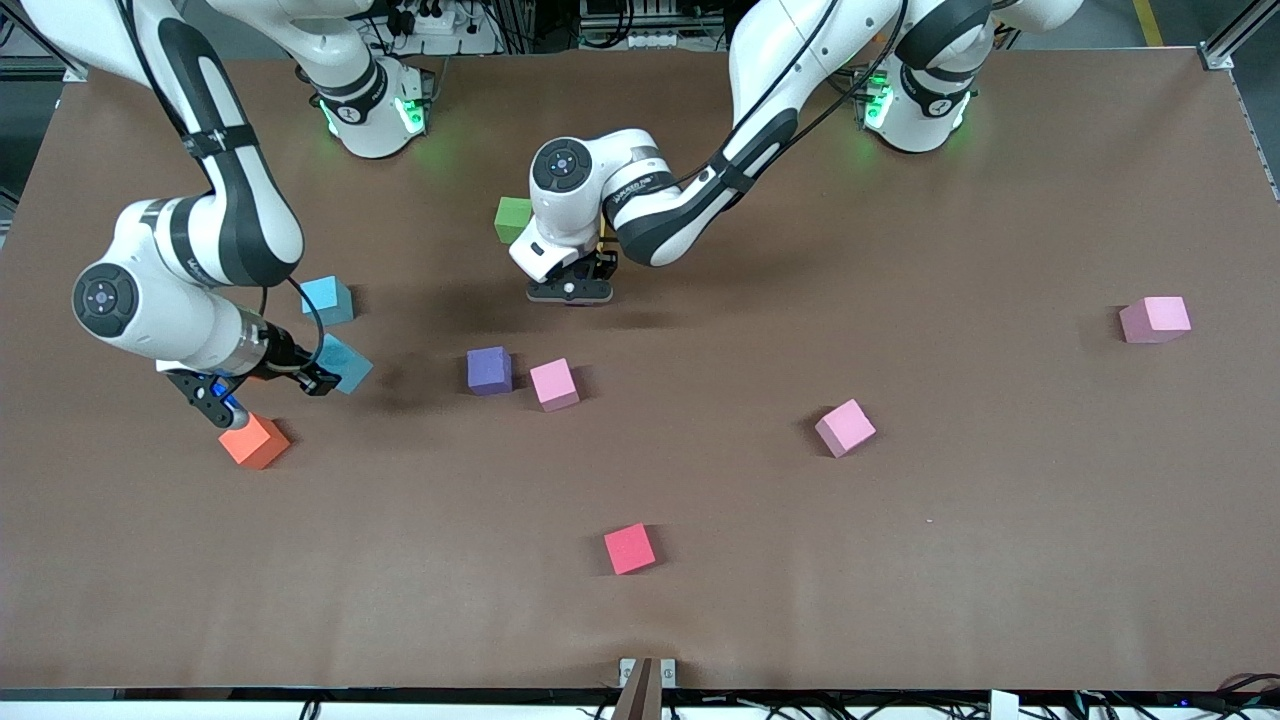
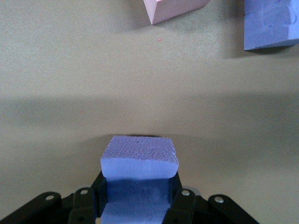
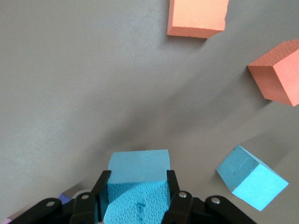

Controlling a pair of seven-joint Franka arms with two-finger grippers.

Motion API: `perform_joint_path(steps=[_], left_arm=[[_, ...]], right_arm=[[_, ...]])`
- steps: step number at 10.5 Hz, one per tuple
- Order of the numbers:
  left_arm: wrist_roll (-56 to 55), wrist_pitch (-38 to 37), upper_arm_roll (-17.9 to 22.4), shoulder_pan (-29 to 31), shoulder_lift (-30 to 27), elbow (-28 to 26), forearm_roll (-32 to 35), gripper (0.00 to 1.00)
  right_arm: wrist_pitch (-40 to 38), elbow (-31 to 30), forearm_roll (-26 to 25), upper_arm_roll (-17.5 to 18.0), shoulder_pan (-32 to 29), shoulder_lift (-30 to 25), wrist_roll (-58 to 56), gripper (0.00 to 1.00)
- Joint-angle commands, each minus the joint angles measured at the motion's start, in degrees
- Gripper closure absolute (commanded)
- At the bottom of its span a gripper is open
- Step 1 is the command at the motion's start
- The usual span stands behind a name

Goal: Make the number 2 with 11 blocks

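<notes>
Red block (image 1: pixel 629 548) sat nearest the camera, green block (image 1: pixel 512 219) by the left arm. Left gripper (image 1: pixel 571 290) clamped a purple block (image 2: pixel 139 161), right gripper (image 1: pixel 300 378) a blue block (image 3: pixel 138 167). Risk: mid-bench arm clash, crooked placement.

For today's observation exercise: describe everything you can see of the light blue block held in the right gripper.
The light blue block is a small matte cube with a pebbled, foam-like surface and clean edges. The right gripper is shut on it, one black finger pressing each opposite side. It is lifted off the brown table and tilted, over the right arm's end; nothing but the fingers touches it.
</notes>
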Motion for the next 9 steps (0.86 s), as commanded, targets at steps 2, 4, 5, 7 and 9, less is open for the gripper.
perform_joint_path(steps=[2, 4, 5, 7, 9], left_arm=[[-1.1, 0.1, 0.7, -0.7, -0.1, 0.5, -0.9, 1.00], [-1.5, 0.1, 0.7, -0.7, -0.2, 0.5, -0.9, 1.00], [-1.5, 0.1, 0.7, -0.7, -0.2, 0.6, -0.9, 1.00], [-1.5, 0.1, 0.7, -0.7, -0.2, 0.6, -0.8, 1.00], [-1.5, 0.1, 0.7, -0.6, -0.2, 0.6, -0.9, 1.00]], right_arm=[[-1.1, -1.6, 1.1, 0.6, -0.3, -2.7, 1.4, 1.00], [-1.3, -1.3, 1.8, 0.6, -0.1, -2.7, 2.1, 1.00], [-1.2, -1.1, 2.0, 0.6, 0.0, -2.6, 2.5, 1.00], [-1.2, -0.1, 2.0, 0.7, 0.9, -2.6, 4.9, 1.00], [-1.1, 0.3, 2.0, 0.7, 2.1, -2.5, 7.7, 1.00]])
